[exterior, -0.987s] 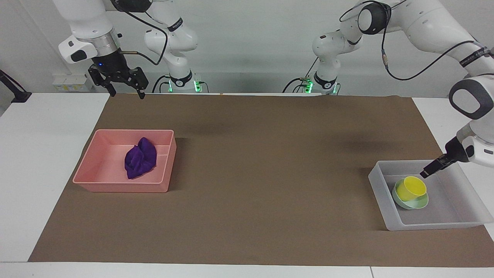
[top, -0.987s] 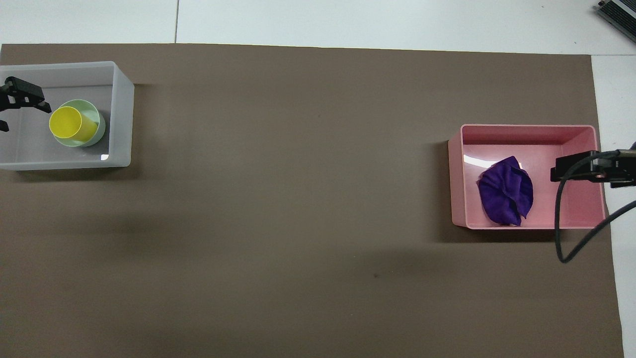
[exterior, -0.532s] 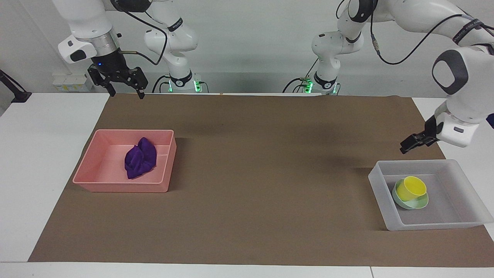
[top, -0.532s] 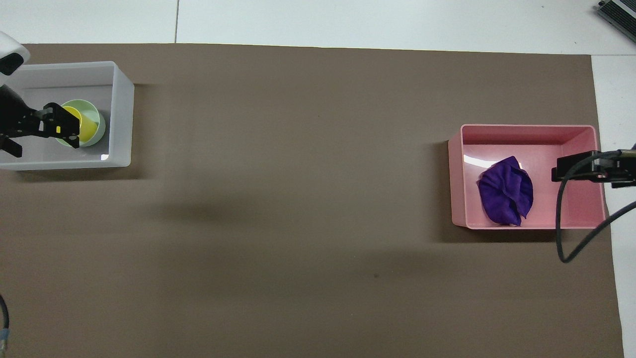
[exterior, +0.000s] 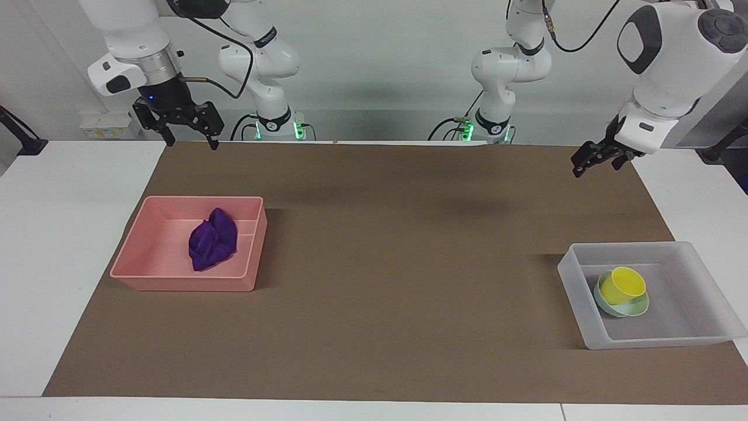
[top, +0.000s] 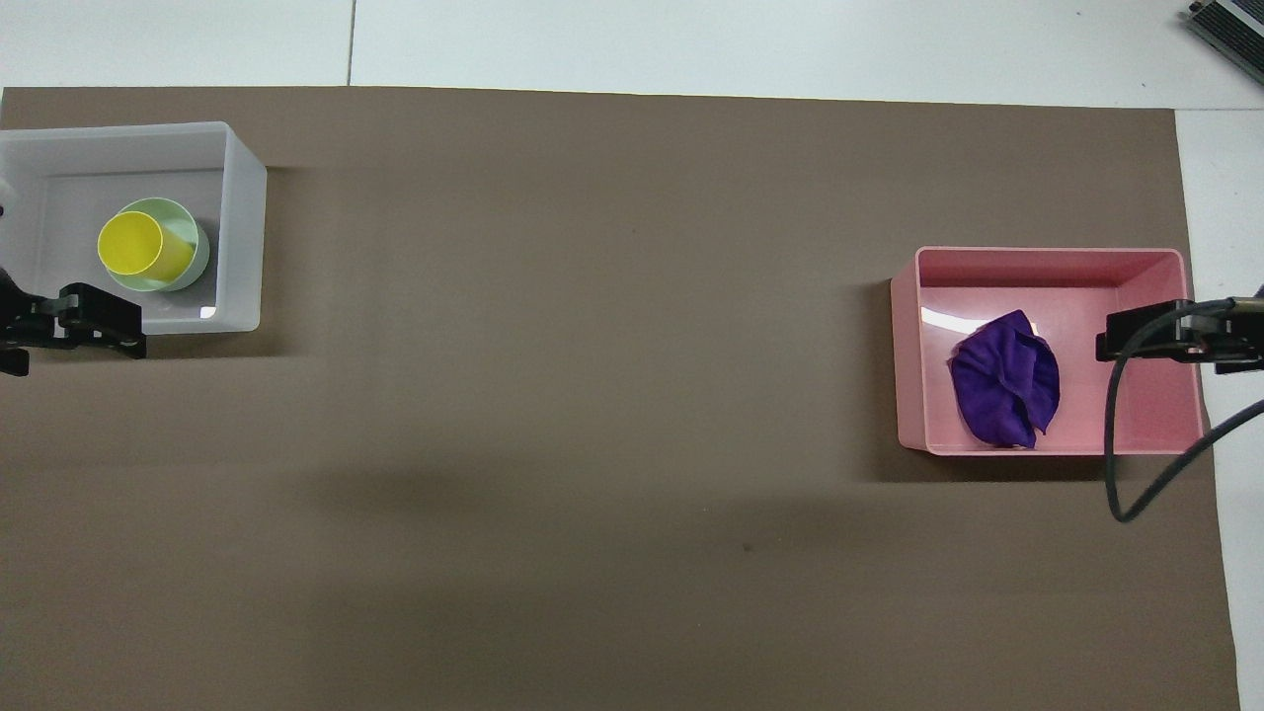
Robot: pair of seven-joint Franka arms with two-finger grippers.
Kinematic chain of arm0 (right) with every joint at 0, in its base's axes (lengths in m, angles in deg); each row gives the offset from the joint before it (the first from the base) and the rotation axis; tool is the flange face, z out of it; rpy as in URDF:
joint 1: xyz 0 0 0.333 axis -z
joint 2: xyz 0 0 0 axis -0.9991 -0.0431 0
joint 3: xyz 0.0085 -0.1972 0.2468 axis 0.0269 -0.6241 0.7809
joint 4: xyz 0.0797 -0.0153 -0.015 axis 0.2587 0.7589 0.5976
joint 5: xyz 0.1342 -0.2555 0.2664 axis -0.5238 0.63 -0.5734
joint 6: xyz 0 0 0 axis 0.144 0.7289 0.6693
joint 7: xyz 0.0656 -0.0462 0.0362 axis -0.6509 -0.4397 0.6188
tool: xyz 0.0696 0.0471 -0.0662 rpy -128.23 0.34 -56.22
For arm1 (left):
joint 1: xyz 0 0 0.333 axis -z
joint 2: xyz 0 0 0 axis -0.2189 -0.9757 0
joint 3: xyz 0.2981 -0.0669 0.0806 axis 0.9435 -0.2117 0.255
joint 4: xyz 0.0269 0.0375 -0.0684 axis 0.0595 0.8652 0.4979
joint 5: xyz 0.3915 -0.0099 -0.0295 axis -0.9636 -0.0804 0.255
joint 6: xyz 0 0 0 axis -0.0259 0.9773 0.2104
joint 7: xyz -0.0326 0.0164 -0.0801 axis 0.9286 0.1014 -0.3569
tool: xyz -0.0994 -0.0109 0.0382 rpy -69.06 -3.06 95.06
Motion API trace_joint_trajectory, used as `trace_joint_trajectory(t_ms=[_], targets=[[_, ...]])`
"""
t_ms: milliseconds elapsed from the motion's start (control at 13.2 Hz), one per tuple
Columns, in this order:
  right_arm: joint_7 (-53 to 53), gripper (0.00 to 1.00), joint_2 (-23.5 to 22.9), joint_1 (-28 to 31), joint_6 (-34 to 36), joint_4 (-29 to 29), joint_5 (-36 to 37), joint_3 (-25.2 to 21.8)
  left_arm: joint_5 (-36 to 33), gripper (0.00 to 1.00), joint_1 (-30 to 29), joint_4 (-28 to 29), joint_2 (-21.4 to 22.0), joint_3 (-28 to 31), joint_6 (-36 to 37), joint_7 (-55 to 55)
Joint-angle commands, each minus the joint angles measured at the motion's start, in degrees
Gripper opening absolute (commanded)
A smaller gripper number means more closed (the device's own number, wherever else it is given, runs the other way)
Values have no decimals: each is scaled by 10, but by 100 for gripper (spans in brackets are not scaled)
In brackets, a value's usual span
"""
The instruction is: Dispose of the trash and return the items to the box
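Now cup (exterior: 623,286) in bowl (exterior: 637,307) in box (exterior: 574,275); cloth (exterior: 213,239) in pink tray (exterior: 175,278).

left gripper (exterior: 597,161): raised, fingers apart, pointing down | right gripper (exterior: 187,133): raised, fingers spread wide, pointing down

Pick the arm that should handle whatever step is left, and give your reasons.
Neither: nothing is left. The purple cloth lies in the pink tray, and the yellow cup sits in the green bowl inside the translucent box. The left gripper and right gripper hang empty.
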Motion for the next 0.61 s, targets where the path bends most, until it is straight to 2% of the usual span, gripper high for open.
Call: trace_joint_trajectory(t_ms=[0, 532], targets=[[16, 100, 16, 9, -13, 20, -5, 3, 24, 100, -2, -9, 11, -3, -9, -48], [15, 100, 19, 9, -14, 23, -5, 3, 25, 100, -7, -11, 4, -3, -17, -47]])
